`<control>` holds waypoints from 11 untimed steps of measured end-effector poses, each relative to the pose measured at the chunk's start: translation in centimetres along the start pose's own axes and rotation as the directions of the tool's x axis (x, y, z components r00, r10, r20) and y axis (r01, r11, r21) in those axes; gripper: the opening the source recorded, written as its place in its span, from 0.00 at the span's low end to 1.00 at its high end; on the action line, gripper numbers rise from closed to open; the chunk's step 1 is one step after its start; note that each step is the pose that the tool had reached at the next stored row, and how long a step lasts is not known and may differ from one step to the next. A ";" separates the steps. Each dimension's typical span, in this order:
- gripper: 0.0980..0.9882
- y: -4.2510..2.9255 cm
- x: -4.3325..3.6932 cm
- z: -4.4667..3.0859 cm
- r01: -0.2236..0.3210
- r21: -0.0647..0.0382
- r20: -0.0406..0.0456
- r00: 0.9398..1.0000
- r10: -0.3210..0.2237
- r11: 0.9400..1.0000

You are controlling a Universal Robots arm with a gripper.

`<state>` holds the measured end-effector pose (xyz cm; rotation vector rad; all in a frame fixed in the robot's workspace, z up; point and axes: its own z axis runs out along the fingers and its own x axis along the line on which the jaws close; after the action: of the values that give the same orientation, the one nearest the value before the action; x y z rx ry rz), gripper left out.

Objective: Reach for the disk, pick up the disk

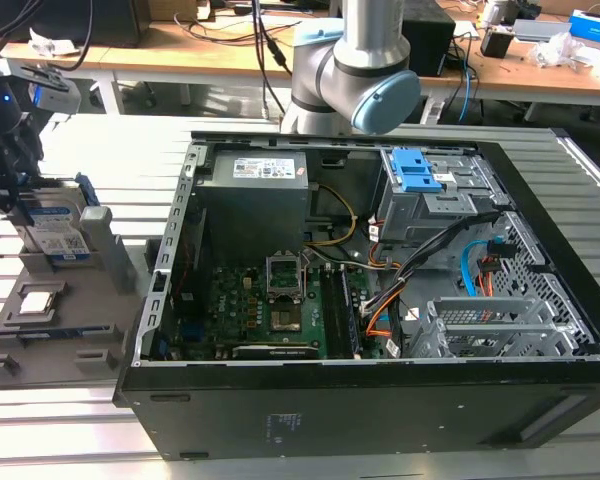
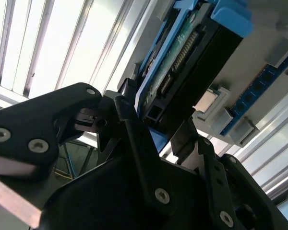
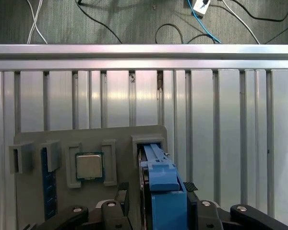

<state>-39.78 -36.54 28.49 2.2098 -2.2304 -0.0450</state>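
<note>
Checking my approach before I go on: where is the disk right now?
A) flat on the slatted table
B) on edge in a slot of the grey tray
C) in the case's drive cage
B: the disk stands on edge in the grey tray's slot, outside the computer case, with the gripper at it.

The work surface is a slatted aluminium table (image 1: 80, 150), its ribs running 9 to 3 o'clock in the exterior view. Wooden workbenches (image 1: 210, 55) span 10 to 2 o'clock behind it. In the first wrist view, a dark carpeted floor (image 3: 134, 21) carries loose cables (image 3: 201, 24). Lighting is bright and even, and it glares off the ribs.
</note>
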 end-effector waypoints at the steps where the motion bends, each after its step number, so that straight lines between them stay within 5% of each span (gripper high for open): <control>1: 0.50 0.00 0.00 0.04 0.000 0.000 0.000 1.000 0.000 1.000; 11: 0.50 -0.01 0.01 0.50 0.000 0.000 0.000 1.000 0.000 1.000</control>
<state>-39.78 -36.54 27.99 2.2099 -2.2305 -0.0450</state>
